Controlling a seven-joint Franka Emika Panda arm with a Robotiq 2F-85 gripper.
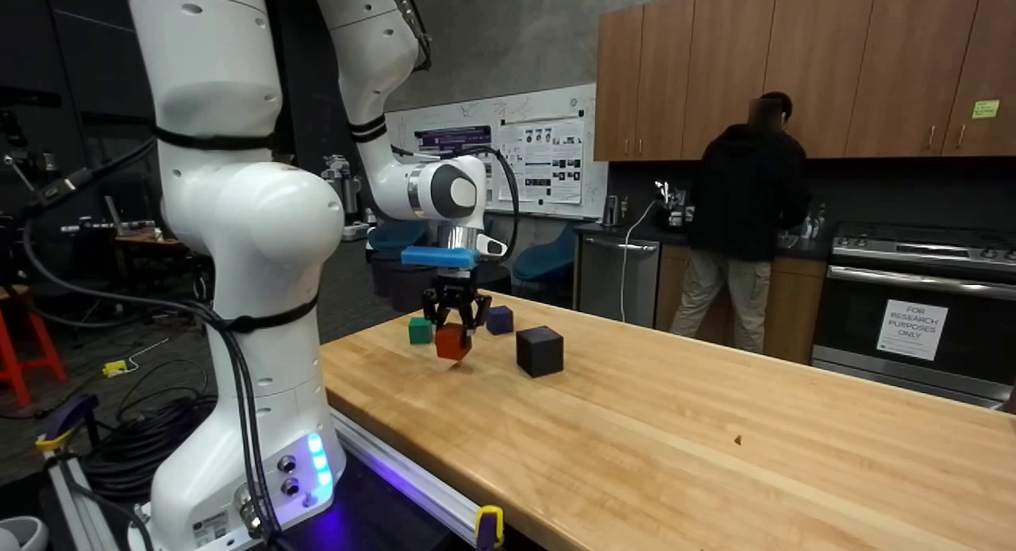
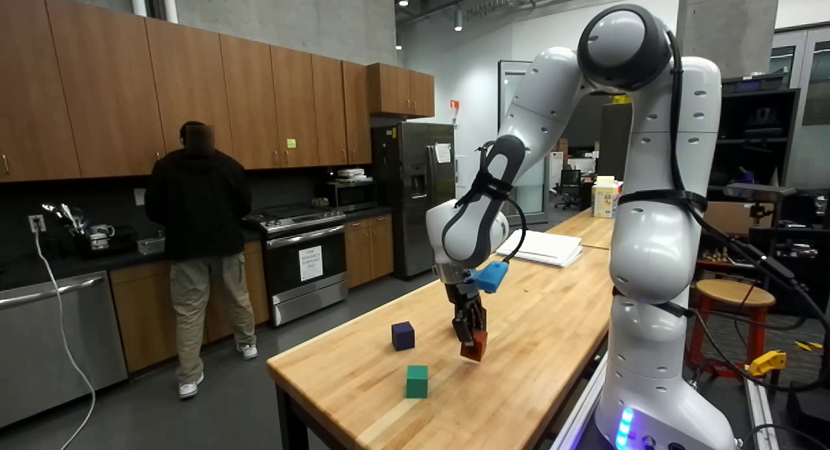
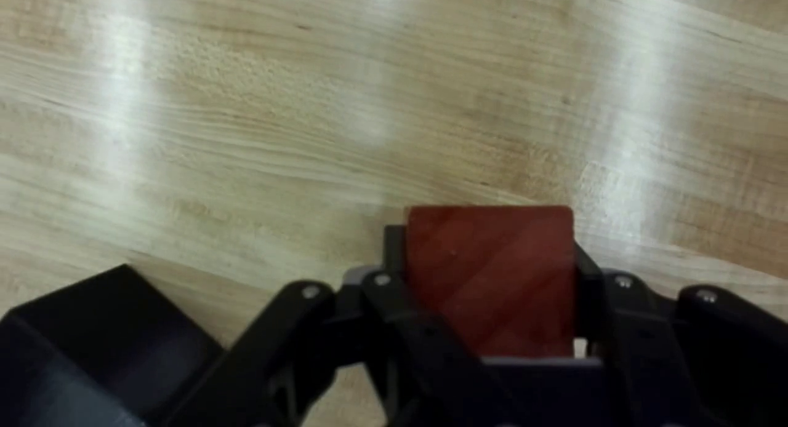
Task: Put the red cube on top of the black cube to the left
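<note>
Near mid-frame in an exterior view, the gripper (image 1: 456,326) pinches the red block (image 1: 453,343). The smaller dark block (image 1: 500,320), likely the goal, lies near the gripper, right and slightly up; the carry should go that way, after 1 short lift.

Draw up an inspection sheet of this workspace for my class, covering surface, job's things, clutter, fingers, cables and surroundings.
Surface: wooden tabletop with a small dark mark.
Job's things: red cube not yet stacked, held clear of the tabletop; smaller-looking dark cube standing on the tabletop.
Clutter: green cube and larger-looking black cube on the tabletop; white papers farther along.
Fingers: shut on the red cube, one at each side.
Cables: black cable strapped along the arm; black coil near its base.
Surroundings: person with back turned; oven bearing a paper sign.
</note>
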